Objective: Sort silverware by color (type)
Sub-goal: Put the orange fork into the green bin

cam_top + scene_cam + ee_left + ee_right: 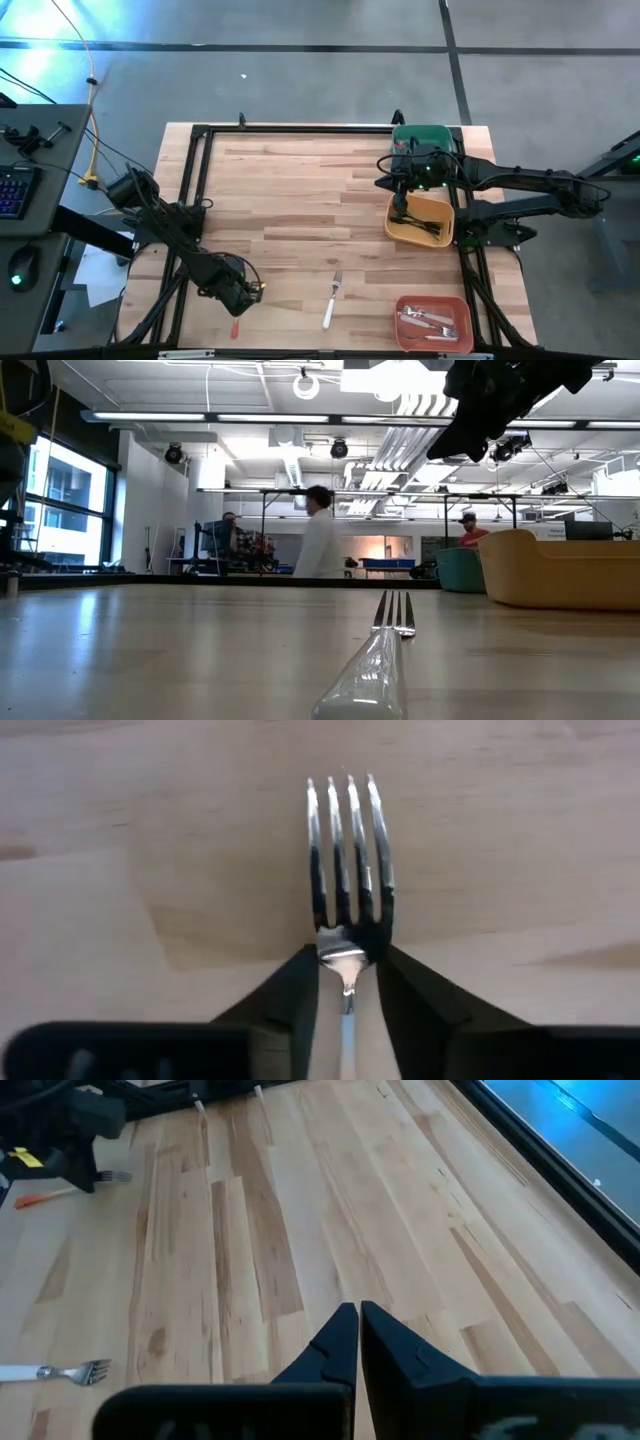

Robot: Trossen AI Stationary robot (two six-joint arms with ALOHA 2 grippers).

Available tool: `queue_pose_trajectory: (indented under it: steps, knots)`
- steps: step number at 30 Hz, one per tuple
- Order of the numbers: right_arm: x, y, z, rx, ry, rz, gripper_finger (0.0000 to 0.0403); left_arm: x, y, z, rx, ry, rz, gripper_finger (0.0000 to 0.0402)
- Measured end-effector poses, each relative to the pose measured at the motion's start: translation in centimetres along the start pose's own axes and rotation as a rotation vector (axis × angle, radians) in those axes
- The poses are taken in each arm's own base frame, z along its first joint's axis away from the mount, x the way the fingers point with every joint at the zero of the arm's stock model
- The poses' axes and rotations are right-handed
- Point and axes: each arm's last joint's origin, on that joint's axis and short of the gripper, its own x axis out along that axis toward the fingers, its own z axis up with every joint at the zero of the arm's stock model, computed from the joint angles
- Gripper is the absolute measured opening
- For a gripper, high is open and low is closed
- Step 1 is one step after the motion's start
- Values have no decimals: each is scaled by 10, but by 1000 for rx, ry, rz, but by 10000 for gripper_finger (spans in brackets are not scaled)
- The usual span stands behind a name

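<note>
Silverware is distributed across four places on the counter (300, 190). A red-handled fork (237, 322) sits at the near left edge in the left gripper (243, 290); the left wrist view shows the fingers (295, 995) closing on the neck of that fork just below its tines. A white-handled fork (330, 303) lies loose near the front centre of the counter, tines pointing away from the front edge. Black-handled pieces (415, 220) lie in the yellow bin (447, 212) at the right. White-handled pieces (430, 322) lie in the red bin (402, 305) at the front right corner. A green bin (430, 133) stands behind the yellow one; its contents cannot be made out.

The right gripper (403, 185) hangs over the far end of the yellow bin. Its fingers are together and hold nothing.

Step in hand, as judged: pickup of the red-handled fork by the left arm. Whether the fork has left the counter cannot be told.

Next move, as judged: carry the fork across to the green bin and release it over the bin interior. The white-handled fork remains to be sorted.
</note>
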Motion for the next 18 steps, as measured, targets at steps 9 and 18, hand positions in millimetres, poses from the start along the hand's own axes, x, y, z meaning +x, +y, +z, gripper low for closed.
queue_pose_trajectory:
  steps: [9,18]
  knots:
    - [0,0,2,-1,-16,1,0,-2,-3,3,146,-33,-43,9]
    - [0,0,6,30,-59,5,0,-30,-8,30,300,-76,-187,3]
